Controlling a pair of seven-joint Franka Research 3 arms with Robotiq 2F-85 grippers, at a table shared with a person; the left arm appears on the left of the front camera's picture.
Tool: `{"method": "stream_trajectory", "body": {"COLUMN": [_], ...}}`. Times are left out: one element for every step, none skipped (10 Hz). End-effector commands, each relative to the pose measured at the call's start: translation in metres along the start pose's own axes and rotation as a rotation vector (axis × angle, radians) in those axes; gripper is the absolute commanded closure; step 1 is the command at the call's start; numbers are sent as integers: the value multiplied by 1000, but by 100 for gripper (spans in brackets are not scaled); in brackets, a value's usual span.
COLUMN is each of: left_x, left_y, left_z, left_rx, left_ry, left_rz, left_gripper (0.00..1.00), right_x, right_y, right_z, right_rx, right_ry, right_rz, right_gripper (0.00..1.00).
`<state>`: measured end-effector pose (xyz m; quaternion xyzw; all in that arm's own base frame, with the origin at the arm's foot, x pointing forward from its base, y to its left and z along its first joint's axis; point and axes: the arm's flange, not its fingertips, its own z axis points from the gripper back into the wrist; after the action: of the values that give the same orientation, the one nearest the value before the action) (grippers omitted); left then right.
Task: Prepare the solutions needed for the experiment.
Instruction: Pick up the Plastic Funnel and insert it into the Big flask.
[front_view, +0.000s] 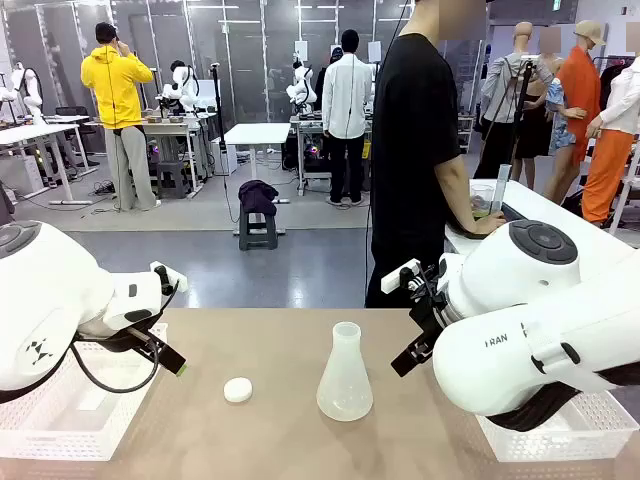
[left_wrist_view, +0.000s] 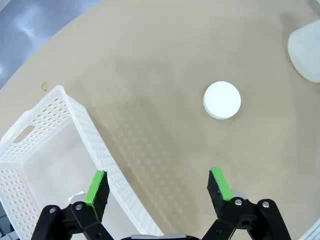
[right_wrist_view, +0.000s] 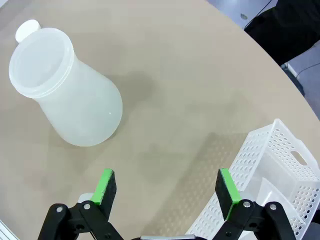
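An empty-looking translucent conical flask (front_view: 345, 380) stands upright at mid-table, also seen in the right wrist view (right_wrist_view: 70, 97) and at the edge of the left wrist view (left_wrist_view: 306, 47). A small white round cap (front_view: 238, 390) (left_wrist_view: 222, 100) (right_wrist_view: 27, 31) lies to its left. On a side table at the right, a person's hand (front_view: 487, 225) rests by clear plastic containers. My left gripper (front_view: 175, 325) (left_wrist_view: 159, 182) hovers open left of the cap. My right gripper (front_view: 400, 320) (right_wrist_view: 166, 187) hovers open to the right of the flask, empty.
A white perforated basket (front_view: 60, 420) (left_wrist_view: 45, 150) sits at the table's left front under my left arm. Another white basket (front_view: 560, 435) (right_wrist_view: 280, 165) sits at the right front. The person in black stands beyond the far edge, turned to the side table.
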<state>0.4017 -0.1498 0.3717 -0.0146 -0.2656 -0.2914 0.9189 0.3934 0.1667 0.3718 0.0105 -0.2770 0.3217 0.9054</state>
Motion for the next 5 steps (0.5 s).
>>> {"method": "stream_trajectory", "body": {"left_x": [0,0,0,0,0], "left_y": [0,0,0,0,0], "left_z": [0,0,0,0,0], "left_rx": [0,0,0,0,0], "left_ry": [0,0,0,0,0], "left_rz": [-1,-1,-1,-1,-1], "left_gripper": [0,0,0,0,0], "right_x": [0,0,0,0,0], "right_y": [0,0,0,0,0], "right_z": [0,0,0,0,0], "right_rx": [0,0,0,0,0], "right_ry": [0,0,0,0,0], "right_rz": [0,0,0,0,0], "right_gripper": [0,0,0,0,0]}}
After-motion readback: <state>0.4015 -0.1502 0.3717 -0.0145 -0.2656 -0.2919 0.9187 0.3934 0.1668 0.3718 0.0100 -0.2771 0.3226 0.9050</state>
